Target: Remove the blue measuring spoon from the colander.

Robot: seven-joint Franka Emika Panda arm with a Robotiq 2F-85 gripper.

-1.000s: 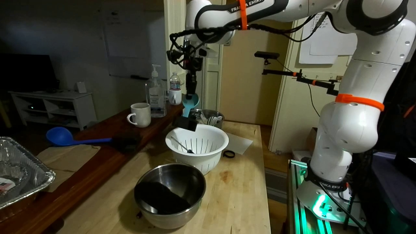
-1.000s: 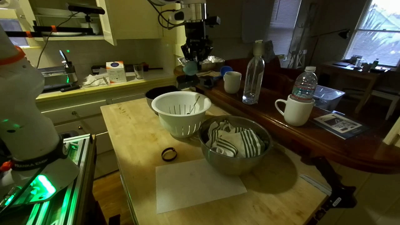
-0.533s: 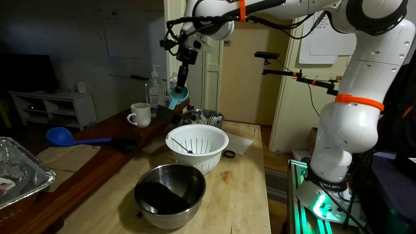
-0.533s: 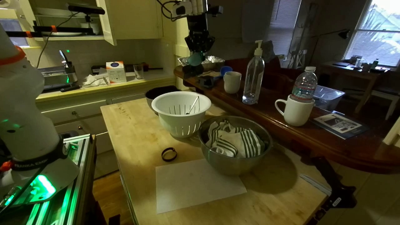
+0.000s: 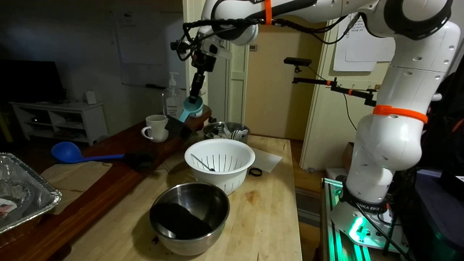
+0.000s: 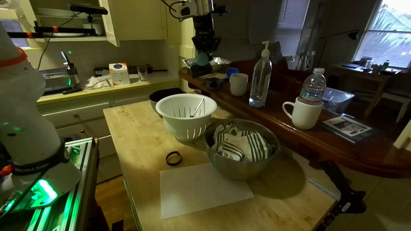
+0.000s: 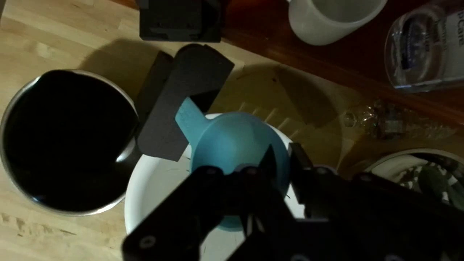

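Note:
The light-blue measuring spoon [image 5: 193, 105] is held in the air, higher than the white colander [image 5: 223, 177] and off to its ledge side. My gripper [image 5: 194, 98] is shut on the wall of the spoon's round bowl. A black block [image 5: 178, 127] sits at the end of the spoon's handle. In the wrist view the spoon [image 7: 235, 141] covers part of the colander [image 7: 148, 181], and the fingers [image 7: 282, 161] pinch the bowl's edge. The spoon [image 6: 202, 59] and colander [image 6: 188, 128] also show in an exterior view. A thin grey rod with a dark end [image 5: 201, 161] leans inside the colander.
A steel bowl [image 5: 214, 208] stands beside the colander, and another steel bowl [image 6: 239, 166] holds striped cloth. A white mug [image 5: 157, 127], a pump bottle [image 6: 260, 80] and a dark blue ladle [image 5: 69, 152] are on the raised wooden ledge [image 5: 119, 170]. A paper sheet [image 6: 205, 192] lies on the table.
My gripper has carried the spoon up and away from over the colander towards the wooden ledge, and the wrist has tilted. The colander and bowls have not moved.

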